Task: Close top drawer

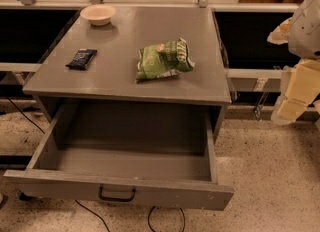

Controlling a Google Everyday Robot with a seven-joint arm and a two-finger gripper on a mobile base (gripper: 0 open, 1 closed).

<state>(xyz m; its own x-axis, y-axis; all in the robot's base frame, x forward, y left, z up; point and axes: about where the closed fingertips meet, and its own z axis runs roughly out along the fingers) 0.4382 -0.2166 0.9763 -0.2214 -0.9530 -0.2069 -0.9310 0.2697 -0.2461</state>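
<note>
The top drawer (120, 188) stands pulled far out of the grey cabinet, wide and deep, with nothing inside that I can see. Its front panel faces me at the bottom of the view, with a black loop handle (116, 194) at its middle. My gripper (296, 98) hangs at the right edge of the view, pale yellow, level with the cabinet top and well to the right of the drawer, touching nothing.
On the grey cabinet top (125, 83) lie a green snack bag (162, 60), a small dark packet (81, 58) and a beige bowl (98, 14). Black cables (150, 221) run over the speckled floor under the drawer. A rail with posts runs behind.
</note>
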